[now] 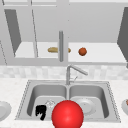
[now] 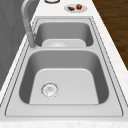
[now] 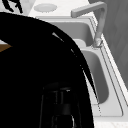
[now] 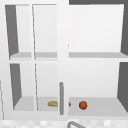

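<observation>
A black hand, my left hand [image 1: 41,111], hangs low before the front rim of the left basin [image 1: 47,96], fingers pointing down and loosely spread, holding nothing. It shows small at the top left of the right side view, left hand [image 3: 13,5], off the counter's front edge. A big red ball [image 1: 67,114] sits at the bottom centre of the front view, covering the sink's front rim. A very large black shape, a hand [image 3: 37,75] close to the camera, covers most of the right side view. A white plate [image 1: 86,106] lies in the right basin.
The faucet [image 1: 72,71] rises behind the sink divider, spout swung right. The open wall cabinet's lower shelf holds a bread loaf [image 4: 53,103] and an orange ball [image 4: 83,105]. A plate [image 1: 3,110] rests on the left counter; another plate [image 2: 75,8] holding food sits on the right counter.
</observation>
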Available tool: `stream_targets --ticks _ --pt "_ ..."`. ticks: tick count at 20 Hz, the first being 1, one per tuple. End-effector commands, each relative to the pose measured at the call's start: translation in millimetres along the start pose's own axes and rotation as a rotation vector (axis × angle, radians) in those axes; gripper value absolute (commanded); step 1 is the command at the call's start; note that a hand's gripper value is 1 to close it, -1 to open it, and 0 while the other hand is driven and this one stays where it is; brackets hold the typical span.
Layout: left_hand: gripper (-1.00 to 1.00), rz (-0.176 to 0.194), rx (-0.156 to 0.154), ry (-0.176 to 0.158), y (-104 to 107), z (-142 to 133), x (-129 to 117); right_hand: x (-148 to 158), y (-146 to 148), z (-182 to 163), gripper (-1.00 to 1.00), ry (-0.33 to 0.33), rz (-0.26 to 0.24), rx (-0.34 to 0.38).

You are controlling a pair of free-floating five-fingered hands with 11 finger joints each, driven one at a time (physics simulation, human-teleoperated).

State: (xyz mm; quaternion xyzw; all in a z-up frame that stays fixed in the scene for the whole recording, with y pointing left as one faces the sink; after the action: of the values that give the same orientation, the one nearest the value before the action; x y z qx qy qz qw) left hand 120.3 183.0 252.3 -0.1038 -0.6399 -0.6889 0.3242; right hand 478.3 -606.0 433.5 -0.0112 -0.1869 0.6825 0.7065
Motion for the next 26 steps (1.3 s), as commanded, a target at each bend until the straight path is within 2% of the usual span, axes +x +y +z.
stream_targets --ticks 1,26 --pt "0.00 0.000 0.000 0.000 0.0 0.0 0.0 23.8 9.8 8.2 1.00 -0.048 -0.025 0.005" --pt "0.00 0.000 0.000 0.000 0.0 0.0 0.0 86.1 60.7 2.5 1.00 -0.131 -0.058 -0.113"
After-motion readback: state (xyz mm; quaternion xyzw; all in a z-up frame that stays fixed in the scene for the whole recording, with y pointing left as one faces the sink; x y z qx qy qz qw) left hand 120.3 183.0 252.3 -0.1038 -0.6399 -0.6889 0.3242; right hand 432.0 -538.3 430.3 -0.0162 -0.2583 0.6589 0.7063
